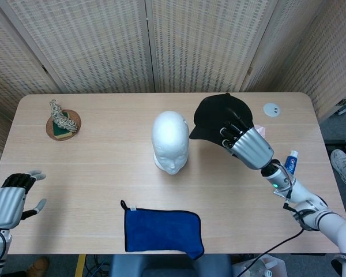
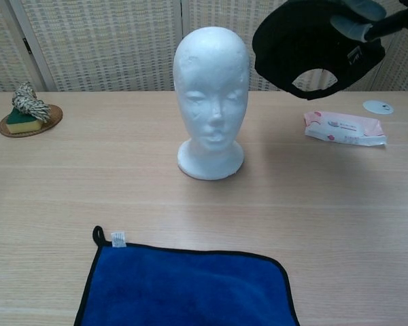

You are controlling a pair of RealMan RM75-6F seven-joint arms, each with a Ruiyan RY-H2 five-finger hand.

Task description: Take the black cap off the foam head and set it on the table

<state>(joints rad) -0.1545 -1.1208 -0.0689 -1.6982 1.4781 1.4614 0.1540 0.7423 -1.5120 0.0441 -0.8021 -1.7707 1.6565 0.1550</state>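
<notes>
The black cap (image 1: 216, 115) hangs in the air to the right of the white foam head (image 1: 170, 141), clear of it. My right hand (image 1: 247, 142) grips the cap from its right side, fingers curled over the crown. In the chest view the cap (image 2: 306, 44) floats above the table at upper right, its rear opening facing down, and only the fingertips (image 2: 357, 17) of that hand show at the top edge. The foam head (image 2: 212, 102) stands bare and upright at the table's middle. My left hand (image 1: 8, 196) hovers at the near left edge, holding nothing, fingers apart.
A pink wipes pack (image 2: 345, 128) lies below the cap on the right, with a white disc (image 1: 271, 109) behind it. A toothpaste tube (image 1: 289, 163) lies near my right forearm. A blue cloth (image 1: 161, 231) covers the front centre; a coaster with sponge (image 1: 63, 122) sits far left.
</notes>
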